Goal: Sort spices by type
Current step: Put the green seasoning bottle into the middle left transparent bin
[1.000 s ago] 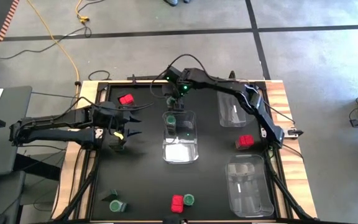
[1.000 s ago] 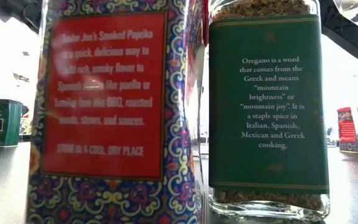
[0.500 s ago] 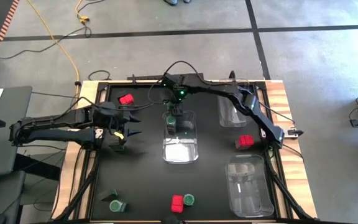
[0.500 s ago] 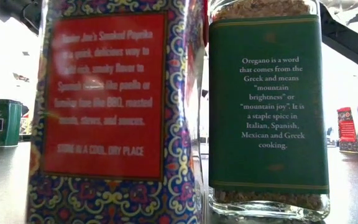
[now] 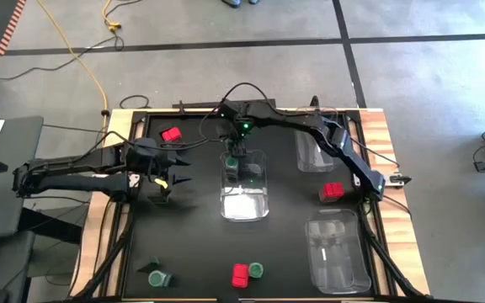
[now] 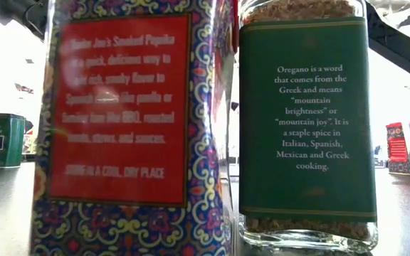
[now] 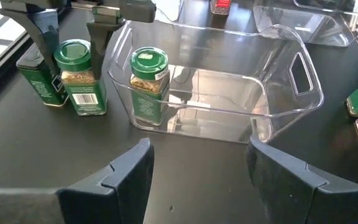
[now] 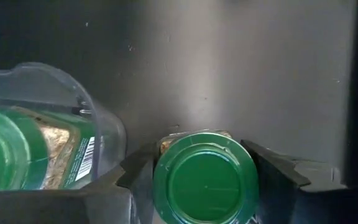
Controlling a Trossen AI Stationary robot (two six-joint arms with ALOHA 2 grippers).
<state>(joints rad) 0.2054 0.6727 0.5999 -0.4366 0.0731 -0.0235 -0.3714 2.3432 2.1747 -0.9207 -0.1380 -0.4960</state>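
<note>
A green-topped jar (image 7: 79,78) stands upright on the table just outside the far end of the middle clear bin (image 5: 244,198), beside a dark green tin (image 7: 37,78). My right gripper (image 5: 237,145) is down over this jar, shut on it. A second green-topped jar (image 7: 149,87) stands inside that bin. My left gripper (image 5: 178,168) is open and waits left of the bin, touching nothing. Red boxes sit at the far left (image 5: 171,135), at the right (image 5: 332,192) and near the front edge (image 5: 240,275). My right gripper pinches the jar outside the bin at its green lid (image 8: 205,183), one finger (image 8: 138,174) on each side. The fingers come from above, pointing down. The jar is upright with its base on the table (image 7: 87,112).
Two more clear bins lie at the right, one far (image 5: 317,150) and one near (image 5: 337,252). A green jar (image 5: 256,270) and a dark tin (image 5: 156,276) stand near the front edge. In the low view a paprika box (image 6: 130,121) and an oregano jar (image 6: 305,121) fill the foreground.
My right gripper has moved a little way down and closed on the jar by the bin's far end. The jars, boxes and left arm have stayed in place.
</note>
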